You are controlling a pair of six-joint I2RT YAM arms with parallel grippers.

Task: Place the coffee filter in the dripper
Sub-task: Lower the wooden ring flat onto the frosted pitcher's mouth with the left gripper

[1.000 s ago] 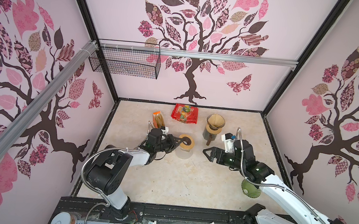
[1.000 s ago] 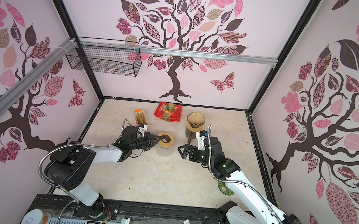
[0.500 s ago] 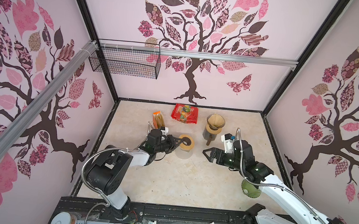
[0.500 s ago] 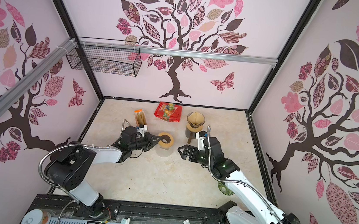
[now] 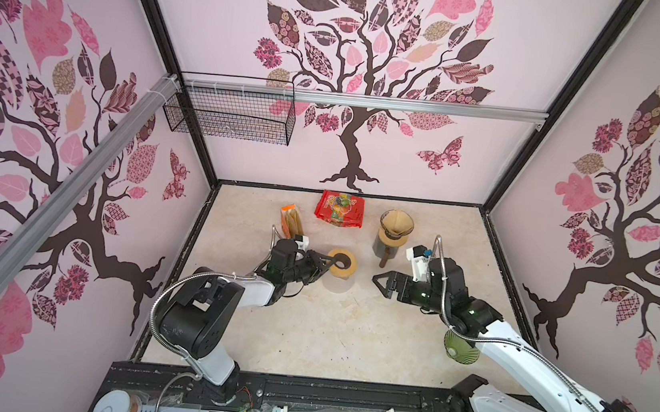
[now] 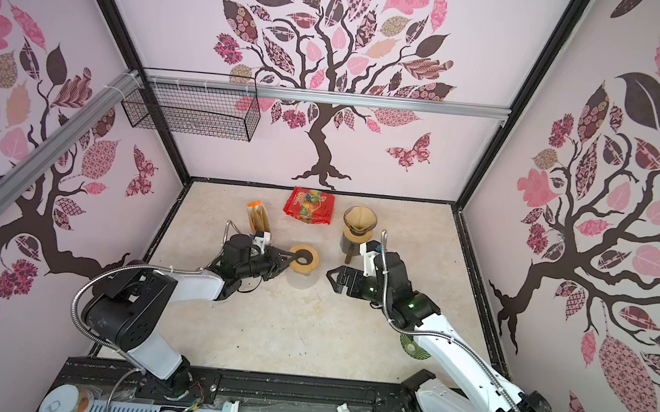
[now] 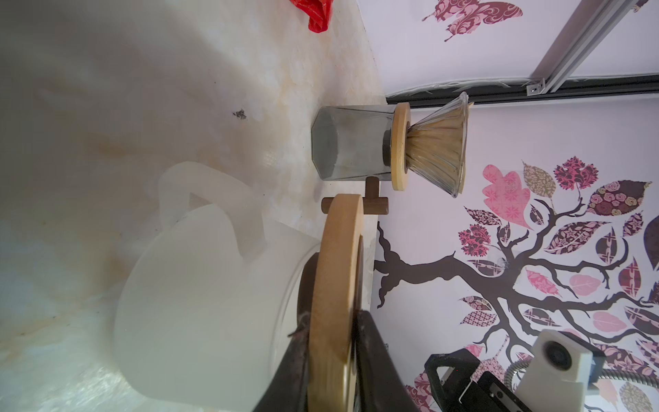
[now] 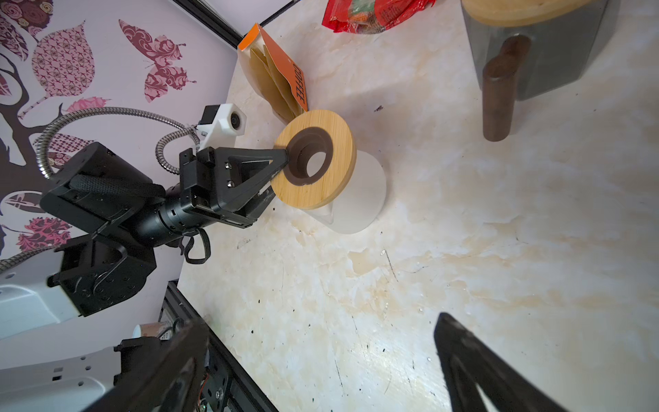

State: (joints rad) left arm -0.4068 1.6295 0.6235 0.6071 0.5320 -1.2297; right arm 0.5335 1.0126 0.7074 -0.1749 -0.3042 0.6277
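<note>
The left wrist view shows the left gripper's (image 7: pixel 330 321) jaws clamped on both faces of the white dripper's (image 7: pixel 199 303) bamboo collar (image 7: pixel 338 249) and the brown coffee filter (image 7: pixel 438 142) inside the far glass dripper (image 7: pixel 460 178), while both top views show the right gripper's (image 5: pixel 379 286) jaws wide apart mid-table.

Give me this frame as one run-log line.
left gripper: jaws straddle wooden ring of frosted dripper, grip unclear | right gripper: open, empty | coffee filter: in glass dripper on carafe
</note>
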